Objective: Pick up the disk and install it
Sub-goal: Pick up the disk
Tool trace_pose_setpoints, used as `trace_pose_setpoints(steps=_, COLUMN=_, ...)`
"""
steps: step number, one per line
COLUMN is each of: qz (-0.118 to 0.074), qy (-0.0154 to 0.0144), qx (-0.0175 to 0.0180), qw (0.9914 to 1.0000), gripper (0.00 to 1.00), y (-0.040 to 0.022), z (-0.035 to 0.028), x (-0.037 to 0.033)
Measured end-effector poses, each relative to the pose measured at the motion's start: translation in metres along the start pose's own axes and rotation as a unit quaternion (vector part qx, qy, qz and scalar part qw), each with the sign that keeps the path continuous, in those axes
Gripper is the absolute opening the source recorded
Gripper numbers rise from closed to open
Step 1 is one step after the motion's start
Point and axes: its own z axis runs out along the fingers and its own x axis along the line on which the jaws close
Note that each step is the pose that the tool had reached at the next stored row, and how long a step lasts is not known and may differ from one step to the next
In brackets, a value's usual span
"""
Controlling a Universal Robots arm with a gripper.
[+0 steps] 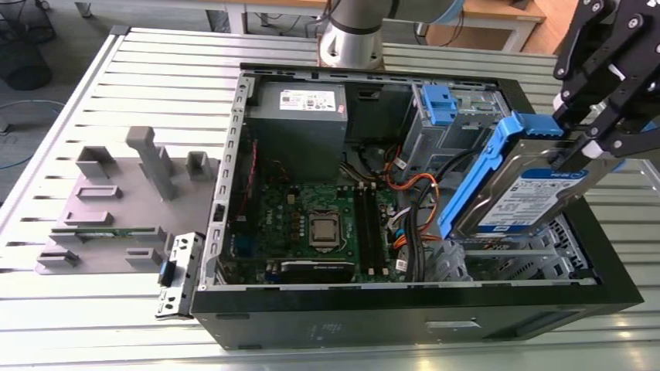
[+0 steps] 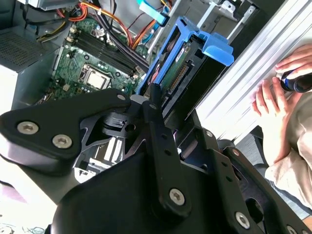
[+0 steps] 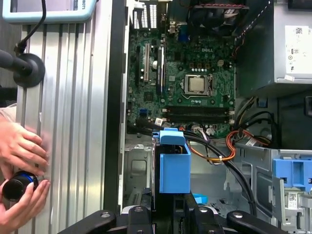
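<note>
The disk (image 1: 528,197) hangs over the corner of the open computer case (image 1: 361,317) at the exterior view's right. It is tilted on edge, with its lower end dipping toward the metal bay inside the case; whether it touches the bay I cannot tell. The gripper (image 1: 583,143) has its jaws closed on the disk's upper end. That grip probably leaves the lower end free to enter the bay at a slant. The disk is a flat silver-grey metal slab with a white-and-blue label on the face turned to the exterior view. It is framed by blue rails (image 3: 174,168) that end in a blue tab (its connector edge (image 2: 178,78) shows in the second wrist view). Deeper in the case lie the green motherboard (image 1: 320,224), a larger grey metal box (image 1: 299,116) with a small white sticker, and a bare blue clip (image 1: 438,100) in the drive cage. Outside the case, on the slatted metal surface (image 1: 154,77), stands a grey fixture block (image 1: 113,201). Beyond the case's wall a person's hand (image 3: 19,151) rests by a small dark cylinder (image 3: 17,185).
</note>
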Motion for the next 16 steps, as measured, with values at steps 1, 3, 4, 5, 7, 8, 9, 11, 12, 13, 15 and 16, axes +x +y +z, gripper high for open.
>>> trace_pose_setpoints(steps=1, qz=0.000, qy=0.0002, qx=0.0000, qw=1.00000, gripper=0.35, y=-0.0021, z=0.0001, x=0.0000)
trace_pose_setpoints(steps=3, qz=0.000, qy=0.0007, qx=0.0000, qw=1.00000, gripper=0.35, y=-0.0060, z=0.0004, x=0.0000)
trace_pose_setpoints(steps=4, qz=0.000, qy=0.0009, qx=0.0000, qw=1.00000, gripper=0.35, y=-0.0079, z=0.0005, x=0.0000)
trace_pose_setpoints(steps=5, qz=0.000, qy=0.0010, qx=0.0000, qw=1.00000, gripper=0.35, y=-0.0099, z=0.0007, x=0.0000)
trace_pose_setpoints(steps=7, qz=0.000, qy=0.0012, qx=-0.0001, qw=1.00000, gripper=0.35, y=-0.0132, z=0.0010, x=0.0001)
trace_pose_setpoints(steps=8, qz=0.000, qy=0.0013, qx=-0.0001, qw=1.00000, gripper=0.35, y=-0.0146, z=0.0012, x=0.0001)
trace_pose_setpoints(steps=9, qz=0.000, qy=0.0016, qx=-0.0003, qw=1.00000, gripper=0.35, y=-0.0159, z=0.0014, x=0.0001)
trace_pose_setpoints(steps=11, qz=0.000, qy=0.0019, qx=-0.0007, qw=1.00000, gripper=0.35, y=-0.0183, z=0.0019, x=0.0001)
trace_pose_setpoints(steps=12, qz=0.000, qy=0.0020, qx=-0.0009, qw=1.00000, gripper=0.35, y=-0.0196, z=0.0023, x=0.0001)
trace_pose_setpoints(steps=13, qz=0.000, qy=0.0022, qx=-0.0011, qw=1.00000, gripper=0.35, y=-0.0208, z=0.0026, x=0.0001)
trace_pose_setpoints(steps=15, qz=0.000, qy=0.0024, qx=-0.0014, qw=1.00000, gripper=0.35, y=-0.0229, z=0.0032, x=0.0001)
trace_pose_setpoints(steps=16, qz=-0.001, qy=0.0024, qx=-0.0014, qw=1.00000, gripper=0.35, y=-0.0236, z=0.0033, x=0.0001)
